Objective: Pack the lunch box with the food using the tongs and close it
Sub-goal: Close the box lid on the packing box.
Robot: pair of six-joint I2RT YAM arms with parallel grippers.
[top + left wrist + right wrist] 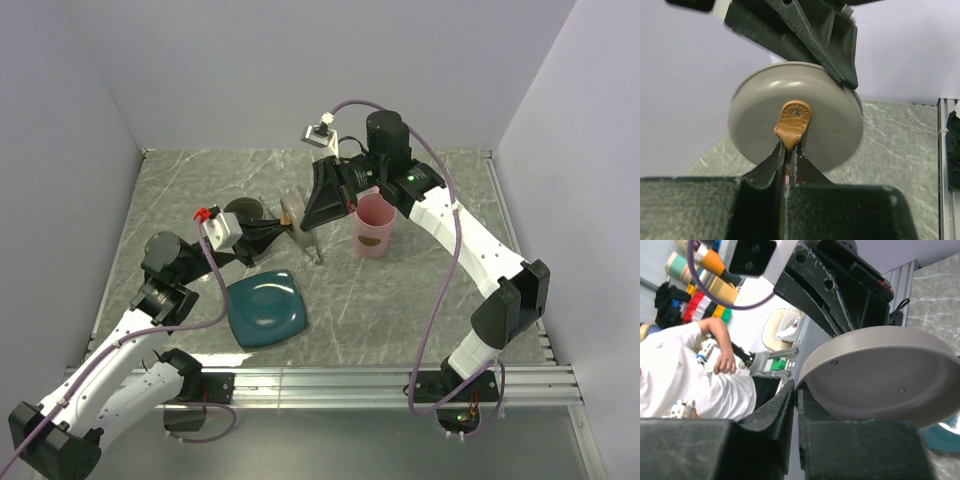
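On the grey table (420,300) the teal plate (266,310) lies near the left arm, and I can see no food on it or in any other place. Whether the food is already packed I cannot tell, so closing now could leave it outside. The dark grey round container (374,228), which I take for the lunch box, stands upright and open, behind the plate and apart from it. The grey lid (840,130) is in the air just right of this container, turned on its edge between the two grippers. The right gripper (796,390) is at the lid's rim with only a narrow gap between its fingers, and I cannot tell whether it presses on the rim. A slim silver thing on the table below the lid may be the tongs (314,247), but it is too small to be sure. The left gripper (788,152) is closed tight on the small tan tab (794,122) at the lid's middle. This tab looks soft, so I judge that the lid, hanging from it alone, could swing, knock the container over, or slide out of the pinch and fall on the tongs. Being on its edge, it could also sit crooked on the box
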